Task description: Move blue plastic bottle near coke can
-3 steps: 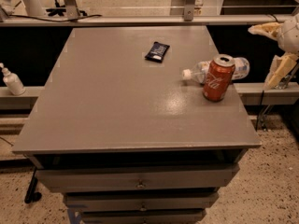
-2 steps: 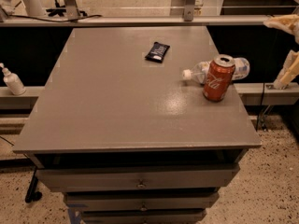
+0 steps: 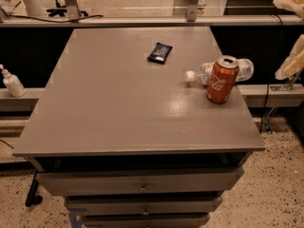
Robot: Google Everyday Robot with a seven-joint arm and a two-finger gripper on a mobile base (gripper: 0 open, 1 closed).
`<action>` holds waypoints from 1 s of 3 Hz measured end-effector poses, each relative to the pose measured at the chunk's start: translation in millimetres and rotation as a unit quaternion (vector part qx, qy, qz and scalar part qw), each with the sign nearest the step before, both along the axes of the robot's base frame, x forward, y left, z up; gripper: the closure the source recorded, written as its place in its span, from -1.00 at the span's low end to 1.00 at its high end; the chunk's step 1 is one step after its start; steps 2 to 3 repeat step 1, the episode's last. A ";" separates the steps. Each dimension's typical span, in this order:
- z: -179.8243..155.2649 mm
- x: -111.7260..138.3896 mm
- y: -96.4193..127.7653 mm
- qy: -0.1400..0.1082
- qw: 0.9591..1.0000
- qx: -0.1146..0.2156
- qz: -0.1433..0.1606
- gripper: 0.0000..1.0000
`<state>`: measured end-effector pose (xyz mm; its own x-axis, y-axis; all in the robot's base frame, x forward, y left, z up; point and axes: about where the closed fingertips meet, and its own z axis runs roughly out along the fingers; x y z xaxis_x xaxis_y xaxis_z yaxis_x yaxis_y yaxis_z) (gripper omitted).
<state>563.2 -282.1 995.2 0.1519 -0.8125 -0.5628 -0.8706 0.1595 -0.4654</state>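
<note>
gripper (image 3: 284, 37) - jaws spread apart, holding nothing, off the table (image 3: 118, 108) edge at 3 o'clock | blue plastic bottle (image 3: 203, 72) lies on its side at the table's 2 o'clock, cap toward 9, just behind the upright coke can (image 3: 221, 80) - looks placed | step: retreat toward 3 o'clock, high and slow; a nudged bottle would likely roll

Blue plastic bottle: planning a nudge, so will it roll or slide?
Lying on its side behind the coke can, the blue plastic bottle would probably roll if pushed crosswise. Looks clear, so perhaps light. The gripper, open, sits beyond the table's right edge.
</note>
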 end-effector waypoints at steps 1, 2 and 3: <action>0.8 -1.4 2.4 0.000 1.000 0.000 0.001 -1.00; 0.8 -1.4 2.4 0.000 1.000 0.000 0.001 -1.00; 0.8 -1.4 2.4 0.000 1.000 0.000 0.001 -1.00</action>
